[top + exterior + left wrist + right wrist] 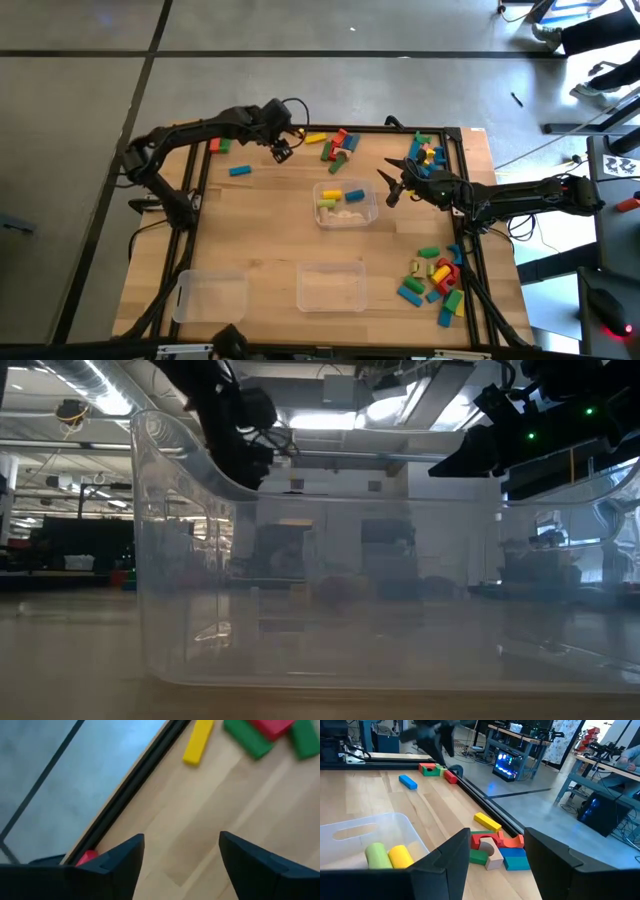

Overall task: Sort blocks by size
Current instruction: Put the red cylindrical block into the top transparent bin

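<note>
Blocks lie between both released grippers, left (282, 151) by the rim; right (390, 186) mid-table.

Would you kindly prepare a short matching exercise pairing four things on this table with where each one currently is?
Things:
1. left gripper
2. right gripper
3. yellow bar
4. lone blue block

Places:
A. beside the middle tray, on its right
B. far edge, near the red and green pile
C. open, above bare wood near the far edge
D. alone on the far-left wood

Pairs: 1-C, 2-A, 3-B, 4-D
</note>
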`<state>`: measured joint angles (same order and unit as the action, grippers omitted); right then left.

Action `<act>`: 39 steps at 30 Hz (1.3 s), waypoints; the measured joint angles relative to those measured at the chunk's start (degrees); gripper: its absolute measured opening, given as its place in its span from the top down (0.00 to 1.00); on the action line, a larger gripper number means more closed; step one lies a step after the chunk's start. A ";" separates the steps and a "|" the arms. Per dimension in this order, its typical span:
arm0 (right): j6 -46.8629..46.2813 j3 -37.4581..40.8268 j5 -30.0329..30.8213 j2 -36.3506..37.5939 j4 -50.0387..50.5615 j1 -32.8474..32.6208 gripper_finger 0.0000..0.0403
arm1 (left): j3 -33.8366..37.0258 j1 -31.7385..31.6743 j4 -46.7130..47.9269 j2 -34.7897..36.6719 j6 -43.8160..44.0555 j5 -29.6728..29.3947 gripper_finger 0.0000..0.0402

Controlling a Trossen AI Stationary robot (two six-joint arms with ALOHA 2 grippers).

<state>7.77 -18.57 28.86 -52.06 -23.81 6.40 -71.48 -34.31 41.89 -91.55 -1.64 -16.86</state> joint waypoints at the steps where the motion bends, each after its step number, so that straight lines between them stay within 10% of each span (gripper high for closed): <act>1: 0.00 0.00 0.02 -0.02 0.00 0.02 0.54 | 0.00 -0.61 0.00 -0.68 0.18 -0.72 0.36; 13: 0.00 0.00 0.02 -0.02 0.03 0.02 0.54 | 0.00 -7.84 0.07 -8.05 0.68 -10.25 0.37; 39: 0.00 0.00 0.00 0.00 0.42 -0.01 0.54 | 0.00 -16.48 -0.55 -15.84 1.65 -10.06 0.37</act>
<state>7.77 -18.57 28.86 -52.05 -23.40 6.39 -71.48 -50.79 41.34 -107.39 0.01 -26.91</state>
